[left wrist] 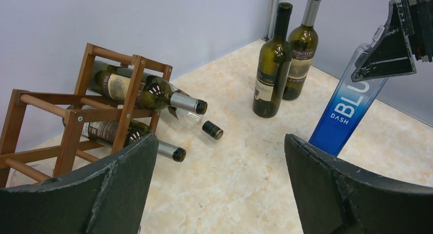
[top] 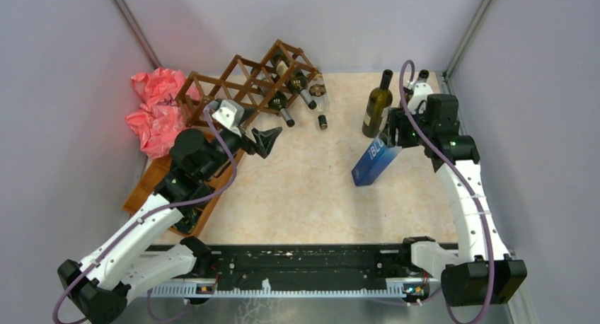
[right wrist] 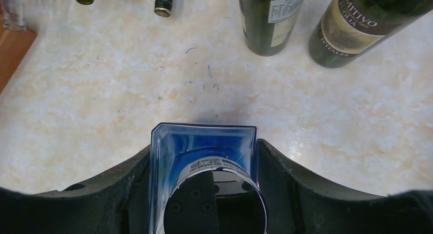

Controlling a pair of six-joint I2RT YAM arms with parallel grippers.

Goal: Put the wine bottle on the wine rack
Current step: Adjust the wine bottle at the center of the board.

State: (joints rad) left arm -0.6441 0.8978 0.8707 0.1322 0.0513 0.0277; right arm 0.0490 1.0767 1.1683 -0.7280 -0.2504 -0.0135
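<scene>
R end effector (top: 395, 134) grips the blue bottle (top: 372, 161) near its top, holding it tilted over the desk (top: 304, 197), prob. for carrying to the wine rack (top: 237, 80) at back-left, w/ L end effector (top: 263, 139) wide open near the rack, away from the bottle.

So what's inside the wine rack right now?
Several dark bottles lie in end cells of the wine rack, necks poking out. The other visible cells look empty; the left arm hides its near part.
</scene>
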